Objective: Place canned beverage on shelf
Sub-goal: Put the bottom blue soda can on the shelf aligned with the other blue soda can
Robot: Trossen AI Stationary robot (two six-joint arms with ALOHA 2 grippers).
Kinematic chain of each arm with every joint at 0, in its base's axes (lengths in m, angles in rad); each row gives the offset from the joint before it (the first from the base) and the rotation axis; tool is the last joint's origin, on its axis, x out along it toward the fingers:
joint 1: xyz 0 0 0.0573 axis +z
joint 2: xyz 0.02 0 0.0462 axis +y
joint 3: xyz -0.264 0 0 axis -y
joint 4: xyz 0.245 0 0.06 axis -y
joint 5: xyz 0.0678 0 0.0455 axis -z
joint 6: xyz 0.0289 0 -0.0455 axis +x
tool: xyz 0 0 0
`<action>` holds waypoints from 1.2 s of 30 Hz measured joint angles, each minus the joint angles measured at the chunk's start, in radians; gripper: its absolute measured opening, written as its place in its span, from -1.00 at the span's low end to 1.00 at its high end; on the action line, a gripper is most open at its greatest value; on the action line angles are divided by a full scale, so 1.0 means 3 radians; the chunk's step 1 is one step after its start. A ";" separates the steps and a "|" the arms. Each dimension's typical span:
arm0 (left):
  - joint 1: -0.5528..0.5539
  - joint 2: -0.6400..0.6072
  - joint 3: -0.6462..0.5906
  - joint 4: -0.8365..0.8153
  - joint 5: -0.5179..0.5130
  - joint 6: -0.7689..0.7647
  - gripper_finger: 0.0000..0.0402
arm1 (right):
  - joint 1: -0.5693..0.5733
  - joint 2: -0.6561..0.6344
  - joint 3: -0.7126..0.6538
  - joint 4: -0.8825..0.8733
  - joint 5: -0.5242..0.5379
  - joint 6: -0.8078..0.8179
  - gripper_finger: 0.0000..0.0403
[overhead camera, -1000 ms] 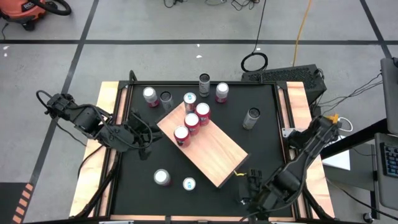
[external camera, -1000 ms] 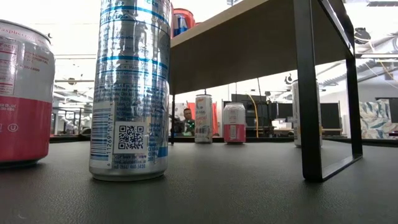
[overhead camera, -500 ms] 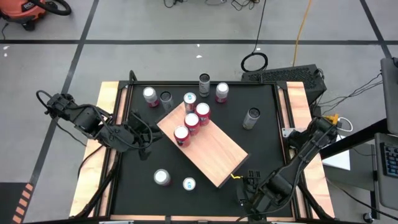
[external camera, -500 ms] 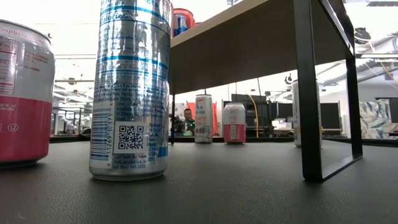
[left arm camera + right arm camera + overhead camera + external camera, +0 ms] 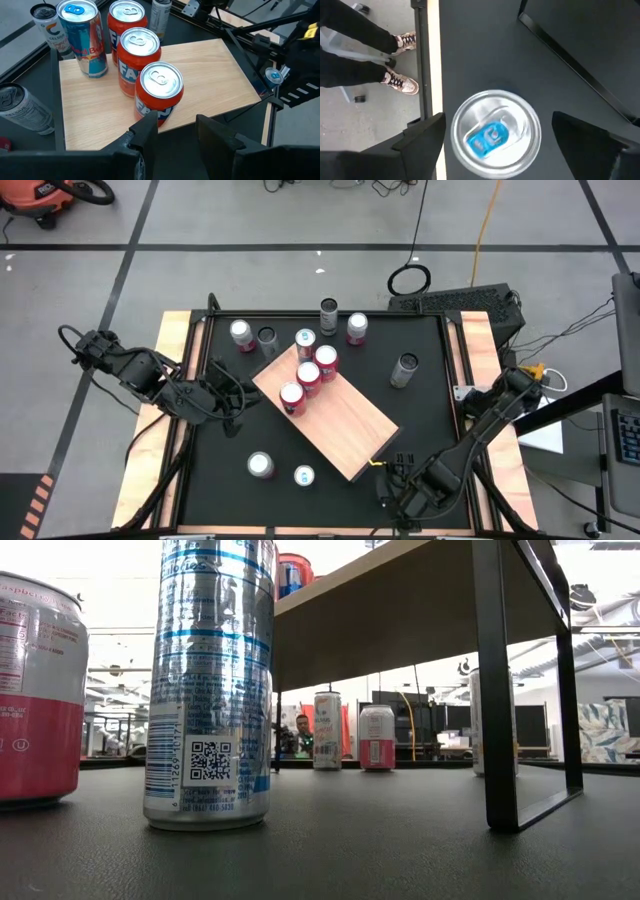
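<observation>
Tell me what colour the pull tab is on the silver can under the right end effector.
Blue, on the silver can's top; the right wrist view shows it best.

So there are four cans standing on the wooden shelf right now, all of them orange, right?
Not quite. Four cans do stand on the shelf, but only three are orange; the fourth is a blue can at the end of the row, as the left wrist view shows.

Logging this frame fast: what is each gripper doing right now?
Left gripper: open, empty, beside the shelf.
Right gripper: open, straddling the blue-tab can, not gripping.
</observation>
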State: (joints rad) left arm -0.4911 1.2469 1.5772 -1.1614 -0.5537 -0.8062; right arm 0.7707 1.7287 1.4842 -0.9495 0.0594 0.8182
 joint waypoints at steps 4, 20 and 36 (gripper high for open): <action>0.0000 0.0000 0.0000 0.0000 0.0000 0.0001 -0.33 | -0.0036 0.0000 -0.0128 0.0180 -0.0019 -0.0038 0.69; 0.0000 0.0000 0.0000 -0.0001 -0.0007 0.0004 -0.33 | -0.0084 0.0000 -0.0289 0.0330 -0.0130 -0.0163 0.68; -0.0001 0.0000 0.0000 -0.0013 -0.0017 0.0028 -0.33 | -0.0084 0.0000 -0.0289 0.0342 -0.0133 -0.0160 0.35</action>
State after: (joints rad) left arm -0.4913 1.2469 1.5772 -1.1652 -0.5587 -0.7979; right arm 0.7456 1.7287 1.3975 -0.8471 0.0196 0.7704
